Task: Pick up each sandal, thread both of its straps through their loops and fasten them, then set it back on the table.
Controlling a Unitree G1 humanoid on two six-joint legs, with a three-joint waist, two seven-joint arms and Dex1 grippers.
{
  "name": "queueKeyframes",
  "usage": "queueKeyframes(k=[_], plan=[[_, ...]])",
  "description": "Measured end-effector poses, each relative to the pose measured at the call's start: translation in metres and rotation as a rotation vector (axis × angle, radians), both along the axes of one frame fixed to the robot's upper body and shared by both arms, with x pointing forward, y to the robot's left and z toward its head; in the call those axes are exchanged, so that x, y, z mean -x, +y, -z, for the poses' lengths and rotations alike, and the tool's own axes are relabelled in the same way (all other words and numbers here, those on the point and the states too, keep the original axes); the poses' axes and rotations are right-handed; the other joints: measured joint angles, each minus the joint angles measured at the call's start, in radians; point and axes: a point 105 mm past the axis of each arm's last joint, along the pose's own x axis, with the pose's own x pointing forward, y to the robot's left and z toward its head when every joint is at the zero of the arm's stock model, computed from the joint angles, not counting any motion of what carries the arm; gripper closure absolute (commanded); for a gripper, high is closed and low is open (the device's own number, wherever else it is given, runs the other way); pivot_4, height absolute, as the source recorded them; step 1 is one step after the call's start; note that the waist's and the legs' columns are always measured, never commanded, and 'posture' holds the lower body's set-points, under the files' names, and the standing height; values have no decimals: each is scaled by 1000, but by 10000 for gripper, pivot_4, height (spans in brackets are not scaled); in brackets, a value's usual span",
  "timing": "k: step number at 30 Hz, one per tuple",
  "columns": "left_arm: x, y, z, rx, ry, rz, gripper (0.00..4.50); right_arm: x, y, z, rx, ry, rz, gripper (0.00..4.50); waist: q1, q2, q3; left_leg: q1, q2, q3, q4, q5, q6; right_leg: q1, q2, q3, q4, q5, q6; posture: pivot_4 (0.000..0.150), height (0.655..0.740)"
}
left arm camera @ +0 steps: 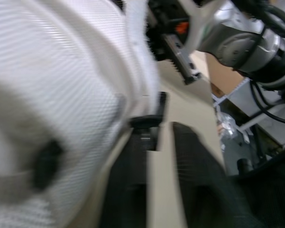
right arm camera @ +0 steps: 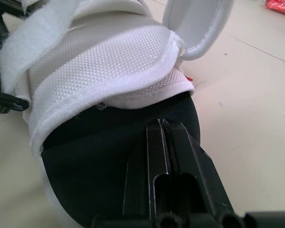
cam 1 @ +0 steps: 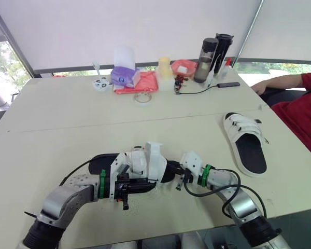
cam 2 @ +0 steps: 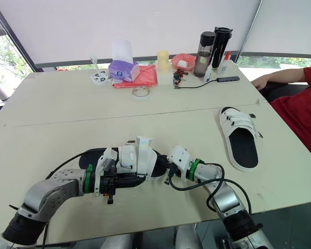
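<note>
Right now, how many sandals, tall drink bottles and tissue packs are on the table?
Sandals: 2, the near sandal and the right-hand sandal.
Tall drink bottles: 2, the clear bottle and the black bottle.
Tissue packs: 1, the purple tissue pack.
Total: 5

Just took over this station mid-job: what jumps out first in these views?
The left gripper and right gripper meet at a white sandal near the table's front edge, with one strap standing up unfastened. A second sandal lies alone to the right, and a person in red sits at the far right.
</note>
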Motion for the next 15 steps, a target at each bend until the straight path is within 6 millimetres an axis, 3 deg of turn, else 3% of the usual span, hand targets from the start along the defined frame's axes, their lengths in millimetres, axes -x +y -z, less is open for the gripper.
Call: queueKeyframes(k=[15], plan=[[18, 18, 14, -132, -9, 83, 44748, 1, 4, 0, -1, 0, -13, 45000, -7, 1, -1, 1, 1, 1, -5, 0, 0, -2, 0, 0, 0, 0, -1, 1500, 7400]])
